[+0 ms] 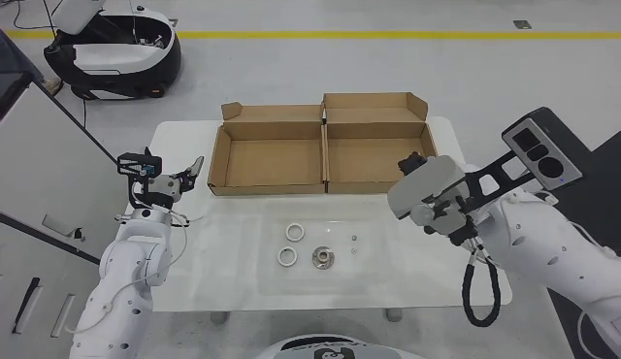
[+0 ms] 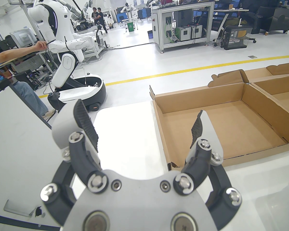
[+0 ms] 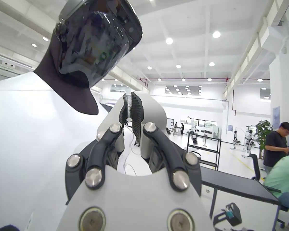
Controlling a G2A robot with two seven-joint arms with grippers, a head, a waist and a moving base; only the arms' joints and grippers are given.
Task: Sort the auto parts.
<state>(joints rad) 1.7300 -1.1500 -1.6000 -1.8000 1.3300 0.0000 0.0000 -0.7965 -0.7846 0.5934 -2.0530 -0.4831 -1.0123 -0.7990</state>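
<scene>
Leftmost, the left pincer [image 2: 139,108] hangs over the counter's [image 1: 223,262] left edge. Its jaws are spread wide with nothing between them, and it is aimed toward the counter's far side, left of the left box, though not touching it.

Next, the left box [image 1: 267,160], a shallow open cardboard tray, sits at the far side of the counter. Its right wall is pressed against the right box.

On the near side of the boxes, around the middle of the counter, lie the loose parts. A white ring [image 1: 294,231] lies flat, with a second ring [image 1: 288,256] just nearer the robot; the two are close but apart. Just right of the second ring is a flanged part [image 1: 321,256], metal and round. Further right are two small bits [image 1: 354,239] [image 1: 352,251], too small to make out.

The right box [image 1: 374,155] is the same kind of tray, level with its neighbour.

Rightmost, the right pincer [image 3: 131,97] is raised off the counter and turned up toward the robot's head. In the top view it overlaps the right box's near right corner. Its jaws are nearly closed on a bolt [image 3: 128,108], a threaded metal shaft clamped lengthwise between the ribbed pads.
</scene>
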